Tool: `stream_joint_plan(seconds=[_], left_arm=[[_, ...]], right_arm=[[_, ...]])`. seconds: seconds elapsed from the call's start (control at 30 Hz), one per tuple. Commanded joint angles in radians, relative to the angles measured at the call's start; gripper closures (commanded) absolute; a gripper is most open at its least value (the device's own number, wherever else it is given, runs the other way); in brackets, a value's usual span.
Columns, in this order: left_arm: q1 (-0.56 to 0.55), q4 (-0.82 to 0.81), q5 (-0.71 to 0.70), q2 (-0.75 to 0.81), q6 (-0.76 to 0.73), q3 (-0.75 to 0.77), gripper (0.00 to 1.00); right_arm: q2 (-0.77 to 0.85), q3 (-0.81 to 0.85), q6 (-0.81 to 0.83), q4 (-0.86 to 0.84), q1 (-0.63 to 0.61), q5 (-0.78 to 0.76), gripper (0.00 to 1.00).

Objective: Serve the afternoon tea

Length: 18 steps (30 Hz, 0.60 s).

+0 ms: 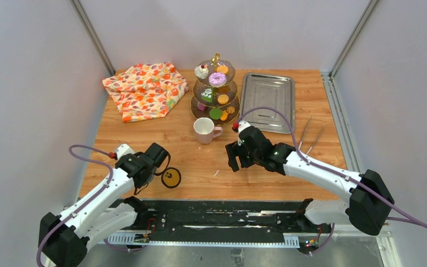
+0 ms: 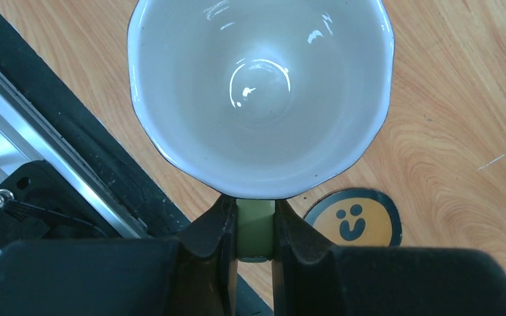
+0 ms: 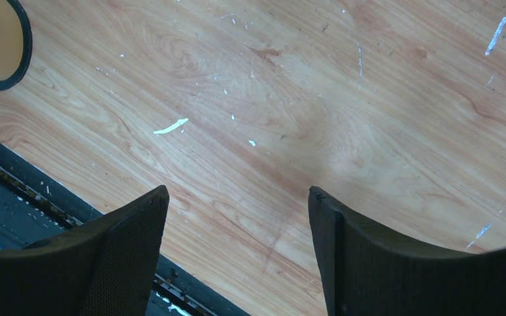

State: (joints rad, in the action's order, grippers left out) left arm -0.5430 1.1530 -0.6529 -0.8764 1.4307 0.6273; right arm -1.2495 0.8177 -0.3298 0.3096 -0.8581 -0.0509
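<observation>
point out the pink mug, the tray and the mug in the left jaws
pink mug [image 1: 203, 127], top view, its white inside
tray [image 1: 267, 94], top view, its bare floor
held mug [image 2: 260, 92], left wrist view, its white inside

Lab test cell: white panel walls [image 1: 28, 83] enclose a wooden table [image 1: 194, 161].

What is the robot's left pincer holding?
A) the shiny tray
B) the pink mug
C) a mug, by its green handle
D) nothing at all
C: the left wrist view shows the left pincer shut on the handle of the yellow-green mug, while the pink mug stands untouched farther back.
</observation>
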Motion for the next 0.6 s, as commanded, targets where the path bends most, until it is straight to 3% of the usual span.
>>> stream_joint_plan(seconds=[0.0, 0.57], left_arm=[[-0.017, -0.003, 0.013, 0.006, 0.113, -0.057, 1.00], [-0.082, -0.001, 0.077, -0.055, 0.144, -0.019, 1.00]], right_arm=[[-0.001, -0.007, 0.001, -0.018, -0.006, 0.011, 0.24], [0.031, -0.021, 0.019, -0.008, -0.006, 0.005, 0.24]])
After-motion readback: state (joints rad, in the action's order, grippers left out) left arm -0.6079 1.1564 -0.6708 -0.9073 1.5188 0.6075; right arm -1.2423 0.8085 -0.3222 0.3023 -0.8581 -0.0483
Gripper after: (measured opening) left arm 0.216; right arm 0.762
